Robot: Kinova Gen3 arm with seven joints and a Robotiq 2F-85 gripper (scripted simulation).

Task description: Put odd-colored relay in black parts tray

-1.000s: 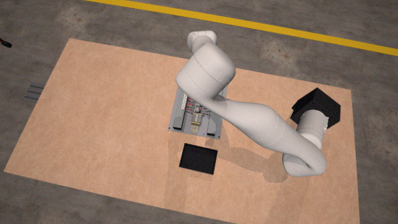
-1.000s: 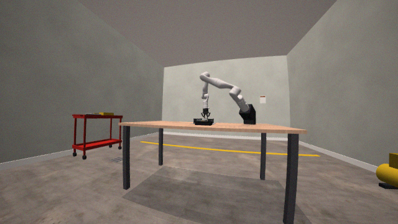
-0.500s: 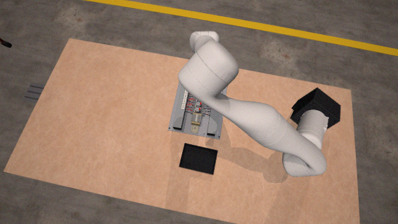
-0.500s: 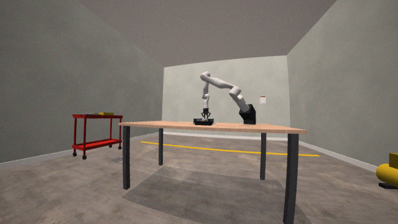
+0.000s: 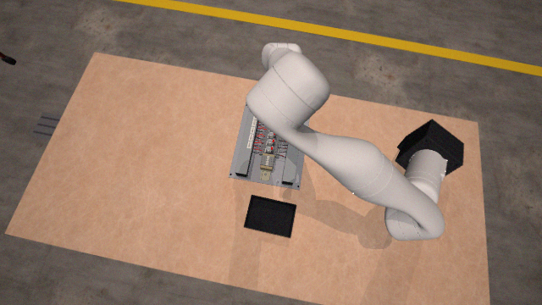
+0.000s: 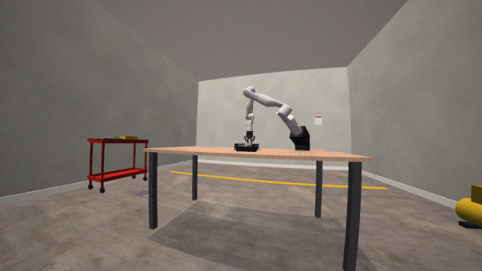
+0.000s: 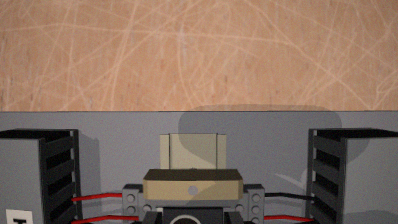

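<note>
The grey relay panel lies on the wooden table. A row of relays with red buttons sits along its middle, partly under my arm. My gripper points straight down onto the panel and is shut on a relay. Only the relay's dark top with a pale round button shows, at the bottom edge of the wrist view. A beige block sits just beyond it. The black parts tray lies empty on the table in front of the panel.
Black slotted wire ducts stand on either side of the gripped relay, with red wires running between. The arm's black base sits at the table's right. A red cart stands on the floor.
</note>
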